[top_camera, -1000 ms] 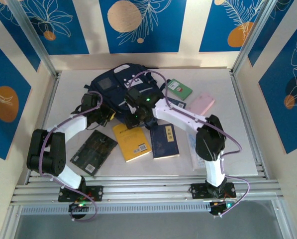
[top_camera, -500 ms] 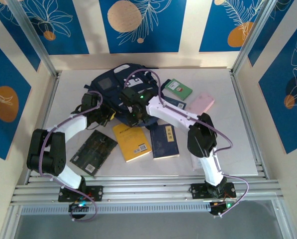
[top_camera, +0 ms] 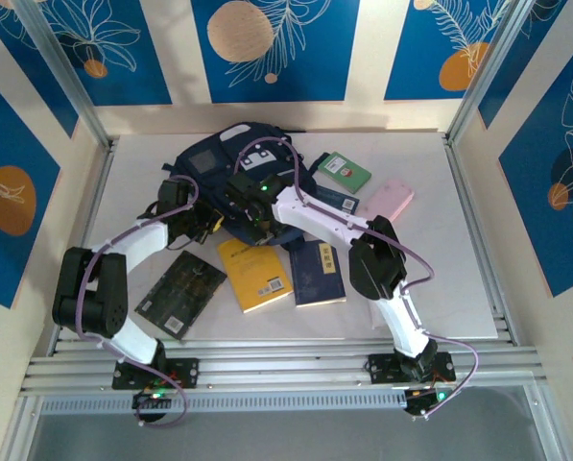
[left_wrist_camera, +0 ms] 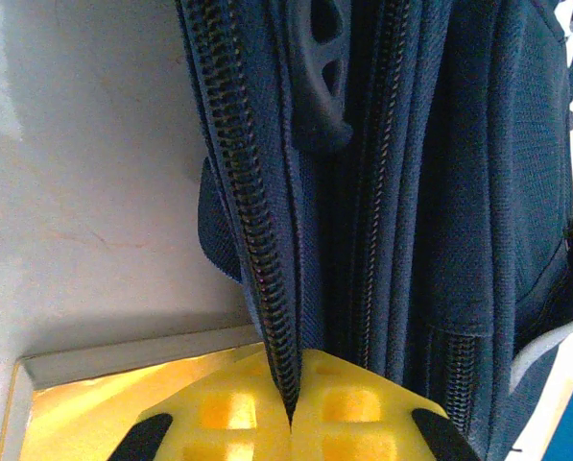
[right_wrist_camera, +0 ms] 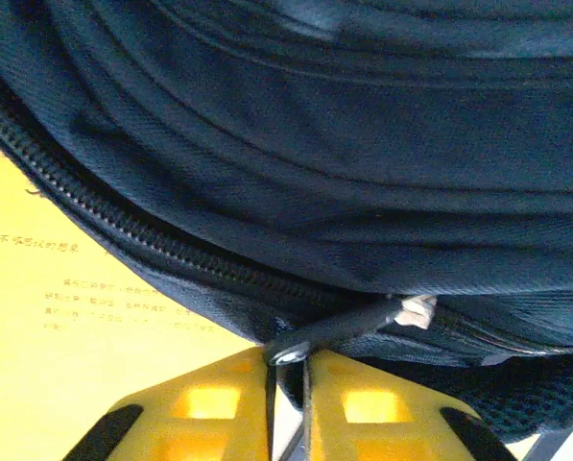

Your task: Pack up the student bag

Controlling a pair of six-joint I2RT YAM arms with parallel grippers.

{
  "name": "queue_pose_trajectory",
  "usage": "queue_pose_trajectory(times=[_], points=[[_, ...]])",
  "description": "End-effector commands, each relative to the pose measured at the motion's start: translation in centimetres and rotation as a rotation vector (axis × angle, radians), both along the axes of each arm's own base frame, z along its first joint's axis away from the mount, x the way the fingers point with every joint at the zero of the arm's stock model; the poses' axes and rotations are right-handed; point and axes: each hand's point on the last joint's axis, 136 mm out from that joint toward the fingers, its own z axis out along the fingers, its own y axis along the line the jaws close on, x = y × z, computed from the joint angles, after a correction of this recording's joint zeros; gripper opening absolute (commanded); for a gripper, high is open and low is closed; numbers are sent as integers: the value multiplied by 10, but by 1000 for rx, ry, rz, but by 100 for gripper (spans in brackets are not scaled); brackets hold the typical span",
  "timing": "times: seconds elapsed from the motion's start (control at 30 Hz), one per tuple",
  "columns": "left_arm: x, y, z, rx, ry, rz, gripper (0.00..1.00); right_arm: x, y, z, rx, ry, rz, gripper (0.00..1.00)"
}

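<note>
Both jaws pinch the student bag (left_wrist_camera: 459, 192) along its zippers (left_wrist_camera: 262, 259).

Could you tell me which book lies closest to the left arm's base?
The black book, leftmost; the yellow book, navy book and green book lie further right.

The student bag (left_wrist_camera: 459, 192) is matt navy woven cloth with a coarse weave. Its zip teeth (left_wrist_camera: 257, 250) look like dark, faintly shiny plastic. The zip pull (right_wrist_camera: 344, 327) is a dull dark tab. The left gripper (left_wrist_camera: 291, 413) and right gripper (right_wrist_camera: 288, 375) have smooth moulded yellow plastic. The table (left_wrist_camera: 84, 192) is matt white, and the yellow book (right_wrist_camera: 56, 317) has a smooth paper cover.
</note>
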Motion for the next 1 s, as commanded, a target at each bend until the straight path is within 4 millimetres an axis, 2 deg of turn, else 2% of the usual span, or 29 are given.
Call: queue_pose_trajectory(times=[0.0,0.13,0.23,0.4,0.57,0.73,0.8,0.97], points=[[13,-7,19,-17,-70,-33,0,3,-4,16,4,-43,-7,10],[12,-6,18,-6,-68,-34,0,2,-9,34,86,-50,-40,6],[12,-6,17,-4,-67,-36,0,1,-16,39,148,-22,-74,3],[12,-6,18,-4,-69,-38,0,-1,-23,38,251,45,-113,0],[12,-6,16,2,-65,-43,0,-8,-17,42,371,133,-103,0],[12,-6,16,4,-66,-44,0,-3,-21,41,431,170,-130,0],[12,-6,16,5,-65,-45,0,-4,-19,42,457,191,-126,6],[13,-6,18,11,-68,-51,0,-1,-13,51,482,194,-150,37]])
